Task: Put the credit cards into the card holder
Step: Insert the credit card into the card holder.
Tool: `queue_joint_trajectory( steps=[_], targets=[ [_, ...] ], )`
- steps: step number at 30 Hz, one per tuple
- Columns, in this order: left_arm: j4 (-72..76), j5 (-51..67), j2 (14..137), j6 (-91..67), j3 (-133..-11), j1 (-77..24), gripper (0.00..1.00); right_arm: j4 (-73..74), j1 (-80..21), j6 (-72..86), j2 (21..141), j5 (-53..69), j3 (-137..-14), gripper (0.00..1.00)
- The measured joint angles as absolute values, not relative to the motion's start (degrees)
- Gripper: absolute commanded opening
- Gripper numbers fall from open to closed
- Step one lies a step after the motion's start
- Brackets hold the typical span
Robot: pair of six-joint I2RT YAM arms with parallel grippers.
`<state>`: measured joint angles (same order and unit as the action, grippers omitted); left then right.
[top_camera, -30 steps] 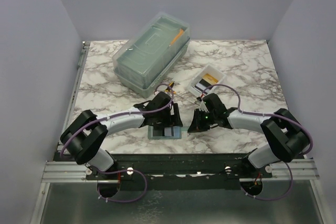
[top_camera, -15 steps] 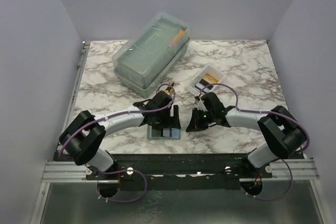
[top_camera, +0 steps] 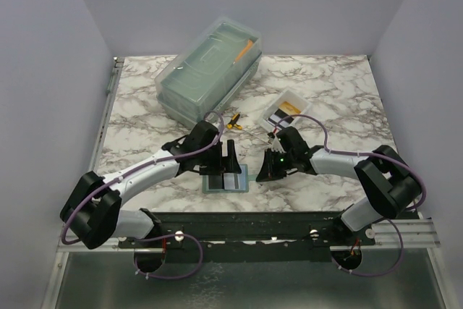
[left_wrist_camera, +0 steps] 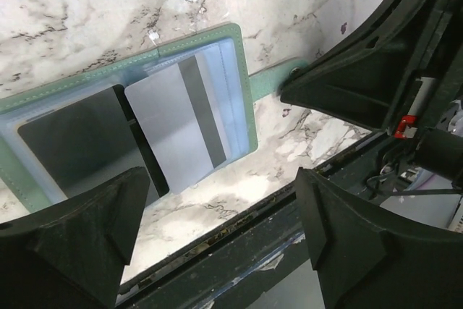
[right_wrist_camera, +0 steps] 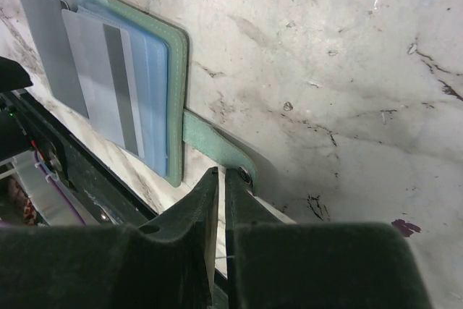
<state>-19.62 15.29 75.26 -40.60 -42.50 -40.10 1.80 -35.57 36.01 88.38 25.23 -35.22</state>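
1. The open card holder point(top_camera: 226, 182) lies flat on the marble desk point(top_camera: 333, 92), its long axis running side to side and its strap point(right_wrist_camera: 210, 139) pointing at the right arm
2. Beyond it are a yellow-handled tool point(top_camera: 233, 121), then a white tray point(top_camera: 299, 101) off to the right, and farthest off a translucent box point(top_camera: 210, 70)
3. Above it the left fingers point(left_wrist_camera: 79, 229) are released and spread wide, straddling a dark card point(left_wrist_camera: 79, 139) and a grey striped card point(left_wrist_camera: 177, 124) that lie crosswise in its panels
4. The right fingers point(right_wrist_camera: 195, 222) are clenched to a slit on the strap's end; whether they grip it cannot be told
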Motion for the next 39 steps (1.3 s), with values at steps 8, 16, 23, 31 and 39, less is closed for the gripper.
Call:
queue_joint_trajectory(
  steps=[8,16,23,31,39],
  targets=[
    [-19.59,15.42,74.52,-40.49,-42.0,-39.0,0.85,1.98,-35.57,35.99,88.4,25.56,-35.44,0.11],
    [-17.54,15.88,80.12,-41.21,-41.36,-38.96,0.82,2.11,-35.57,35.99,88.44,25.58,-35.51,0.11],
    [-11.57,18.17,84.75,-42.24,-42.15,-39.53,0.79,2.09,-35.57,35.99,88.49,25.63,-35.53,0.11],
    [-7.62,20.05,86.65,-43.51,-42.98,-41.01,0.82,2.11,-35.57,36.01,88.51,25.76,-35.53,0.11],
    [-8.67,19.53,79.9,-43.72,-41.41,-41.1,0.72,2.17,-35.57,36.56,88.25,25.8,-35.53,0.26]
  ],
)
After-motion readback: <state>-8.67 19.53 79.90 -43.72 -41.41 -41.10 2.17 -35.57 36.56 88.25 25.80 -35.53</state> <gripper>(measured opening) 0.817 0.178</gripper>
